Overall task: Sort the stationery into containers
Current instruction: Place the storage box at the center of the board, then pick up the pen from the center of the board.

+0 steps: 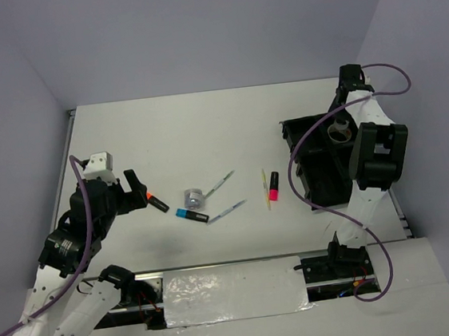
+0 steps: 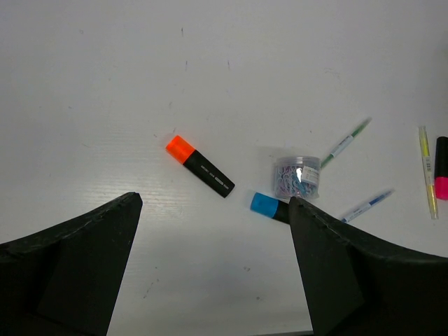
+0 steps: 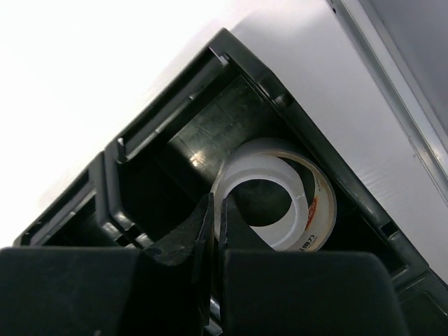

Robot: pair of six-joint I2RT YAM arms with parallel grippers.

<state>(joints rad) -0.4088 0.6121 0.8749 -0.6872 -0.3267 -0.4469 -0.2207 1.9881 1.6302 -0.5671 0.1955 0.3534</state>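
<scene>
At the worktop's [image 1: 204, 130] right edge, the right gripper [image 3: 215, 224] presses its jaws together above a glossy tape roll [image 3: 308, 203]; the left gripper [image 2: 215, 201] spreads its own.

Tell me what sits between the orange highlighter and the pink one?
In the top view: a small clear tub, a blue-capped highlighter, two slim pens and a thin yellow stick.

Left arm [image 1: 64, 249]: had white lower links dotted with small holes, round black joints, and a white boxy block at the wrist.
Right arm [image 1: 376, 160]: was blocky and black above, with a white link below.
Cables [image 1: 291, 169]: were purple and ran along both arms.
Left claw [image 1: 140, 189]: had matte black, broad wedge fingers.
Right claw [image 3: 215, 204]: was black with flat-faced fingers.
</scene>
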